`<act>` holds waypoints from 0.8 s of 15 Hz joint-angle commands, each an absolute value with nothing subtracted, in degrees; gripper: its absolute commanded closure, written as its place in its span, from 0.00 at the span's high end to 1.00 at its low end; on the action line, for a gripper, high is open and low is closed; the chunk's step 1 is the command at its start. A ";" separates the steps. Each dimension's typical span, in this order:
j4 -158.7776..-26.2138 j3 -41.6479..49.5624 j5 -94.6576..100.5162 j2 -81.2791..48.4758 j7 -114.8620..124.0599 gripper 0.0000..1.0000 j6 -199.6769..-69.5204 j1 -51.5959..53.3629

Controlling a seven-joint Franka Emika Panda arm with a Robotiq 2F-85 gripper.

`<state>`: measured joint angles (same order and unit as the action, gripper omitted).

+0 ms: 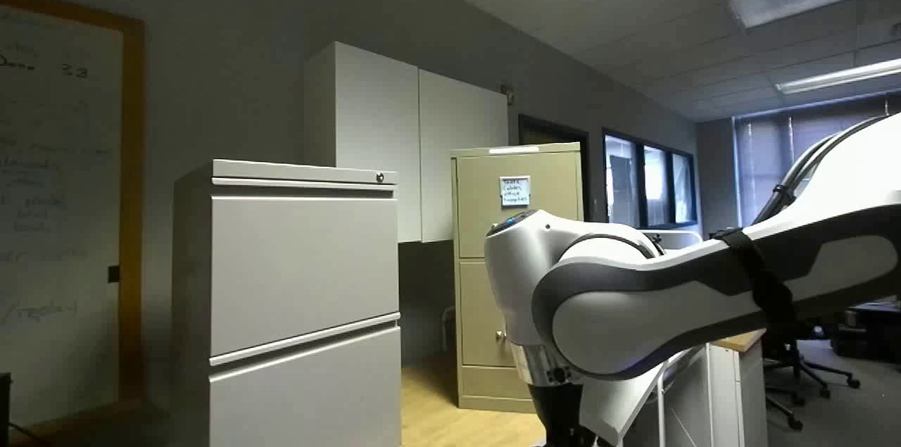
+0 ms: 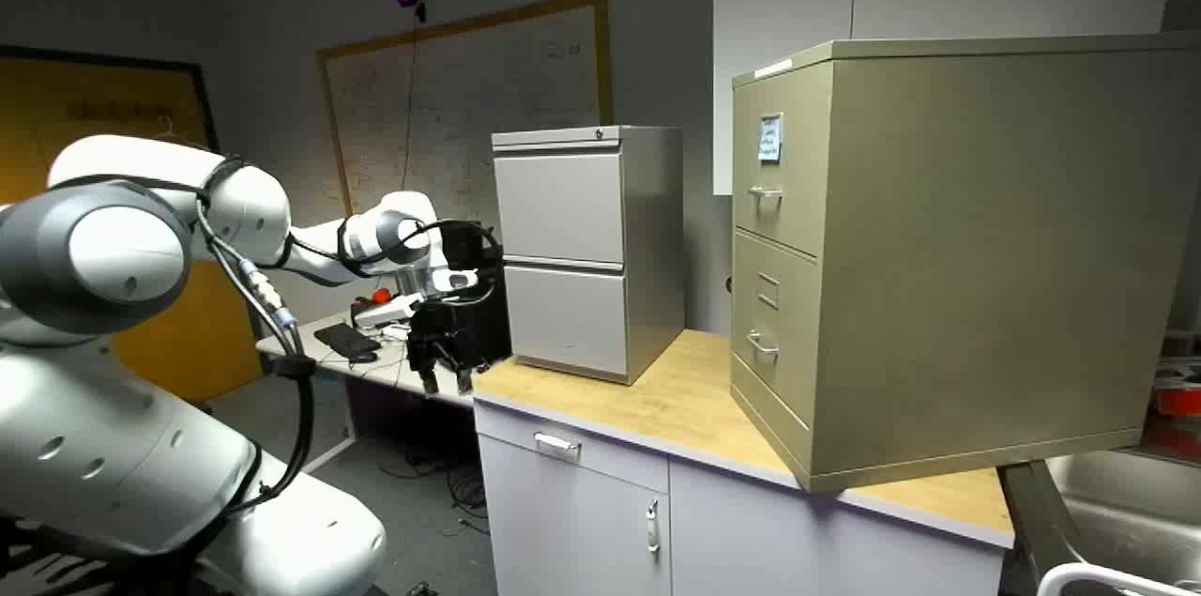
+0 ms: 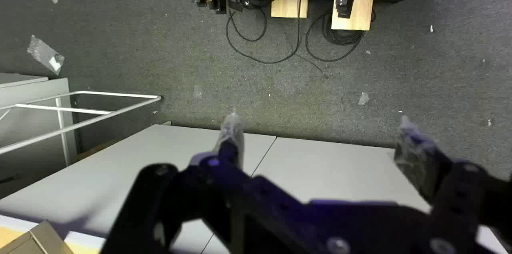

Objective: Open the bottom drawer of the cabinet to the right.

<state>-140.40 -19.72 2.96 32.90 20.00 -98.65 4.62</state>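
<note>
The tan cabinet (image 2: pixel 995 249) stands on the counter in an exterior view and also shows in an exterior view (image 1: pixel 517 165). Its bottom drawer (image 2: pixel 788 319) is shut, flush with the drawer above, and has a small silver handle (image 2: pixel 763 344). The arm hides part of the bottom drawer (image 1: pixel 479 313). My gripper (image 2: pixel 448 380) points down in front of the grey cabinet, well apart from the tan cabinet. In the wrist view my gripper (image 3: pixel 319 120) has its fingers wide apart with nothing between them. A tan corner (image 3: pixel 44 242), probably the cabinet, shows at lower left there.
A grey two-drawer cabinet (image 2: pixel 563 314) stands beside the tan one on the wooden counter (image 2: pixel 666 399). White base doors (image 2: pixel 572 521) are below. A sink (image 2: pixel 1117 502) and white rack (image 3: pixel 116 114) lie beyond. A cluttered desk (image 2: pixel 375 375) is behind the gripper.
</note>
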 commanded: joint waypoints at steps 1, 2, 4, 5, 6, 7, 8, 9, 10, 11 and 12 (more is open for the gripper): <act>-140.28 -18.48 3.61 32.56 20.68 1.00 -98.60 6.12; -140.25 -18.48 3.61 32.56 20.68 1.00 -98.62 6.12; -140.25 -18.48 3.61 32.58 20.68 1.00 -98.62 6.12; -140.25 -18.48 3.61 32.59 20.68 1.00 -98.63 6.12; -140.25 -18.48 3.61 32.59 20.68 1.00 -98.63 6.12; -140.25 -18.48 3.61 32.59 20.68 1.00 -98.63 6.12; -140.25 -18.48 3.61 32.59 20.68 1.00 -98.63 6.12; -140.25 -18.48 3.61 32.59 20.68 1.00 -98.63 6.12; -140.06 -18.29 3.78 32.26 21.58 1.00 -98.65 5.54; -139.89 -17.82 3.97 32.00 22.13 1.00 -99.59 5.02; -139.35 -17.44 4.79 31.29 23.15 1.00 -100.25 4.05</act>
<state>-140.40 -19.13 3.00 32.70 20.76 -98.91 4.76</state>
